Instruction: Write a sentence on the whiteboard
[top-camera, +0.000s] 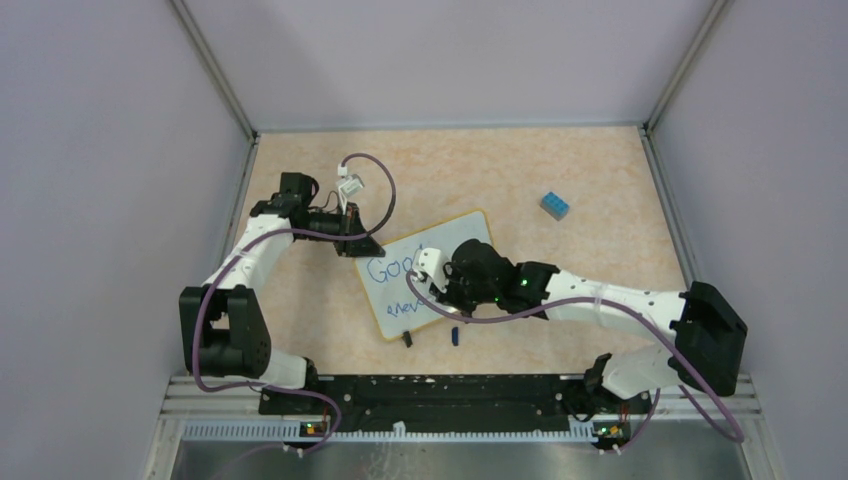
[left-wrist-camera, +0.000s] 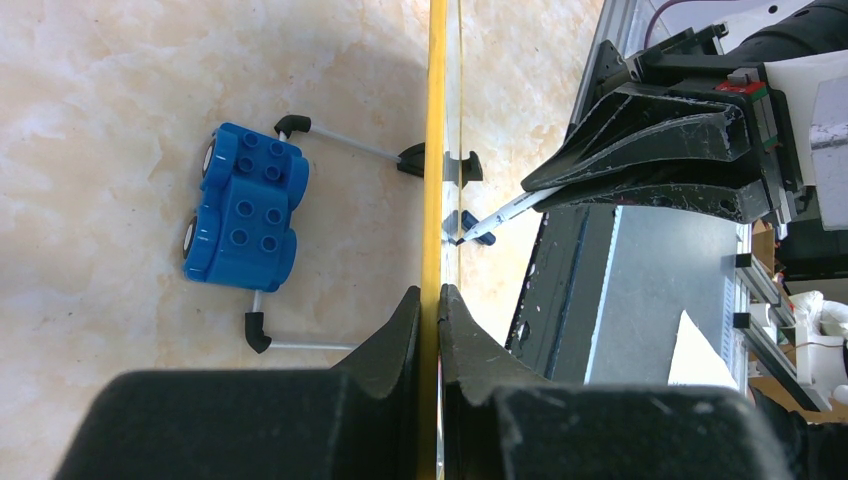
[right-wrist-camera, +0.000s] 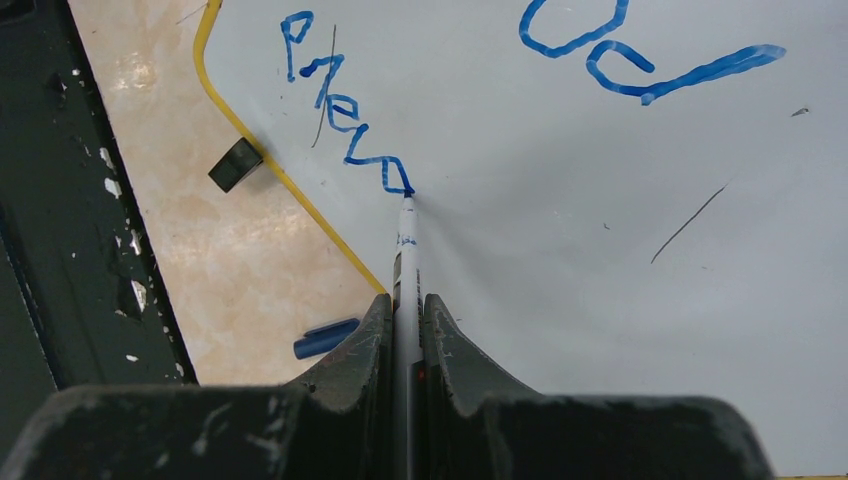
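The whiteboard (top-camera: 455, 228) stands propped up at an angle on the table's middle, with a thin yellow rim (left-wrist-camera: 432, 150) and a black clip foot (right-wrist-camera: 235, 165). The sentence is in blue marker: "Good" (top-camera: 390, 270) above a scrawled second word (right-wrist-camera: 345, 125). My left gripper (top-camera: 352, 238) is shut on the board's far-left rim, its jaws clamped on the yellow edge in the left wrist view (left-wrist-camera: 432, 295). My right gripper (right-wrist-camera: 406, 300) is shut on a white marker (right-wrist-camera: 406, 240). The marker's tip touches the board at the end of the second word. The right gripper hides the board's right part from above (top-camera: 432, 272).
A small blue block (top-camera: 555, 206) sits on the table at the back right; it also shows in the left wrist view (left-wrist-camera: 245, 205). The marker's blue cap (right-wrist-camera: 325, 338) lies on the table by the board's near edge. The black base rail (top-camera: 450, 390) runs along the front.
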